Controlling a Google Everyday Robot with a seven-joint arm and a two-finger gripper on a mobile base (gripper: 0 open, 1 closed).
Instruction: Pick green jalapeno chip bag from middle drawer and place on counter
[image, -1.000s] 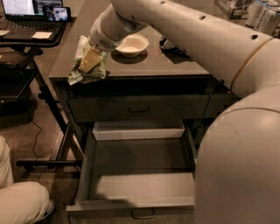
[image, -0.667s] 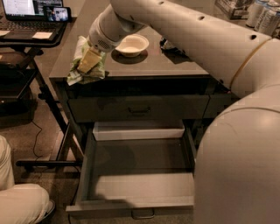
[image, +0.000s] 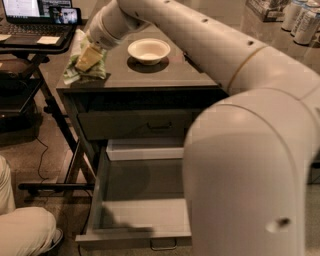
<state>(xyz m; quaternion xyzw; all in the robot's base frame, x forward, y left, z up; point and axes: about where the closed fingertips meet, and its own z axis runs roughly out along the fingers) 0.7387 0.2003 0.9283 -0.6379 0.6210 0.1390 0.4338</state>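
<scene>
The green jalapeno chip bag (image: 82, 67) hangs from my gripper over the counter's front left corner. My gripper (image: 91, 54) is at the bag's top, holding it between the fingers, at the end of the arm that reaches in from the right. The middle drawer (image: 125, 227) is pulled wide open below the counter, and its visible inside holds nothing. My arm's large body hides the drawer's right part.
A white bowl (image: 148, 50) sits on the counter to the right of the bag. A laptop (image: 37, 12) on a black stand is at the far left. A person's leg (image: 22, 230) is at the lower left. Cans (image: 302, 20) stand at the back right.
My gripper and the bag have shifted a little to the left over the counter. The bowl and the drawer have not moved.
</scene>
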